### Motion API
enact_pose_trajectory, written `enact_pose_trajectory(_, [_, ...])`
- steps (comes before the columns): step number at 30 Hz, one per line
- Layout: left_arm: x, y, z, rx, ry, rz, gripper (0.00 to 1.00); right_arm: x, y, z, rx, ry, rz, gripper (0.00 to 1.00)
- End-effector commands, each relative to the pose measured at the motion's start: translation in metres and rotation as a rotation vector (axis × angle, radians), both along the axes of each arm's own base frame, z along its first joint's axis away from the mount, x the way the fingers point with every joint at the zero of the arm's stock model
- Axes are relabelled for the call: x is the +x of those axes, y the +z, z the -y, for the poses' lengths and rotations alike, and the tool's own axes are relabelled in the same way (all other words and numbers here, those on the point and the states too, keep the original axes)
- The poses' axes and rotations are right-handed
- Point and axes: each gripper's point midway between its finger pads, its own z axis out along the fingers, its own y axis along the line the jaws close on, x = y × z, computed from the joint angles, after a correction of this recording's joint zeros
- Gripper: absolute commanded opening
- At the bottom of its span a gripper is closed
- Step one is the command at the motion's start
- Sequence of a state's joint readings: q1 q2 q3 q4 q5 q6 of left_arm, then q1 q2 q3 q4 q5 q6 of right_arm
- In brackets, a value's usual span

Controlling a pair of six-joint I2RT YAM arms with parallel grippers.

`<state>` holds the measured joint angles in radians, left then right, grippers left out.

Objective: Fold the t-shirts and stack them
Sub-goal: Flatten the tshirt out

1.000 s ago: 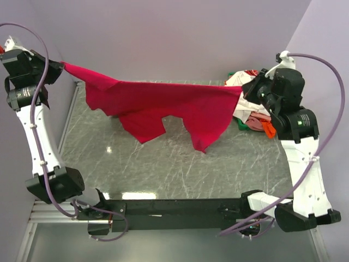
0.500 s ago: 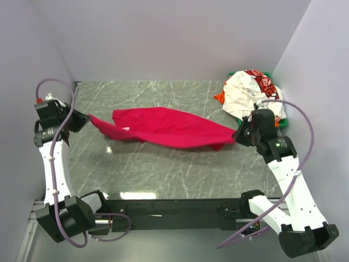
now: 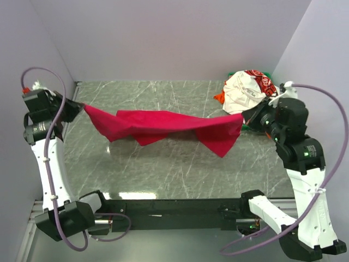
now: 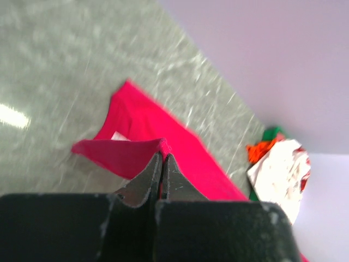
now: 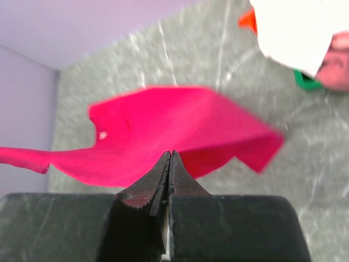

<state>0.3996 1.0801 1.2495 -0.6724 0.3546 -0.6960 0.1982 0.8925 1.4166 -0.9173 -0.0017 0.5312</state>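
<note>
A plain crimson red t-shirt (image 3: 163, 126) hangs stretched above the table between both arms, sagging in the middle with a loose flap at the right. My left gripper (image 3: 80, 107) is shut on its left end, the cloth pinched at the fingertips (image 4: 162, 155). At the other end my right gripper (image 3: 244, 117) is shut on the shirt's right edge (image 5: 170, 154). The red cloth fills the middle of both wrist views (image 4: 180, 147) (image 5: 174, 128). A heap of other t-shirts (image 3: 248, 93), white with red-and-black print on top, lies at the back right corner.
The grey marble table (image 3: 180, 169) is walled by lilac panels at the left, back and right. Orange (image 3: 219, 97) cloth and the rim of a green (image 3: 233, 73) basket peek from under the heap. The black base rail (image 3: 174, 208) runs along the near edge.
Both arms dropped the stretched shirt low to the table half a second ago, then raised and spread it again; it now hangs lower and more bunched than one second ago.
</note>
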Motion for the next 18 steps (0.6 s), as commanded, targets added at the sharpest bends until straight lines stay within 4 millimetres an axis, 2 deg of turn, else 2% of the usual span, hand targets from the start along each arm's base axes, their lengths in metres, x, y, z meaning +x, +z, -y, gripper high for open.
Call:
enact_pose_trajectory(1, [0.011,0.049,-0.011,0.045,0.046,0.111,0.0,0.01,0.038,0.007,0.01,-0.051,0.096,0.0])
enact_pose_trajectory(3, [0.024,0.058,-0.015,0.043,0.05,0.159,0.0,0.019,0.049,0.006,0.015,-0.052,0.131,0.0])
enact_pose_trajectory(5, [0.034,0.06,-0.018,0.037,0.057,0.181,0.01,0.038,0.047,0.002,0.008,-0.049,0.132,0.0])
enact_pose_trajectory(6, [0.047,0.061,-0.02,0.046,0.058,0.184,0.0,0.045,0.047,0.003,-0.006,-0.051,0.134,0.0])
enact_pose_trajectory(7, [0.053,0.063,-0.019,0.051,0.051,0.191,0.01,0.063,0.044,-0.001,-0.011,-0.047,0.128,0.0])
enact_pose_trajectory(8, [0.061,0.064,-0.018,0.064,0.042,0.196,0.0,0.071,0.044,-0.002,-0.017,-0.05,0.134,0.0])
enact_pose_trajectory(9, [0.077,0.071,-0.014,0.072,0.022,0.21,0.0,0.087,0.037,-0.004,-0.036,-0.044,0.117,0.0])
enact_pose_trajectory(11, [0.095,0.077,-0.009,0.078,-0.005,0.22,0.0,0.108,0.051,-0.006,-0.041,-0.045,0.166,0.0])
enact_pose_trajectory(12, [0.113,0.087,-0.005,0.08,-0.026,0.235,0.0,0.127,0.043,-0.007,-0.065,-0.04,0.146,0.0])
enact_pose_trajectory(13, [0.122,0.091,-0.004,0.083,-0.034,0.241,0.0,0.139,0.048,-0.008,-0.069,-0.039,0.165,0.0])
enact_pose_trajectory(14, [0.13,0.115,0.001,0.096,-0.049,0.29,0.0,0.148,0.068,-0.006,-0.068,-0.048,0.209,0.0])
enact_pose_trajectory(15, [0.148,0.106,0.0,0.088,-0.059,0.269,0.0,0.168,0.059,-0.007,-0.09,-0.043,0.189,0.0])
enact_pose_trajectory(16, [0.156,0.111,0.0,0.085,-0.065,0.275,0.0,0.178,0.066,-0.006,-0.092,-0.045,0.206,0.0])
enact_pose_trajectory(17, [0.161,0.138,0.002,0.098,-0.073,0.333,0.0,0.185,0.093,-0.004,-0.085,-0.056,0.264,0.0])
enact_pose_trajectory(18, [0.177,0.132,0.0,0.089,-0.076,0.322,0.0,0.206,0.086,-0.003,-0.091,-0.061,0.244,0.0])
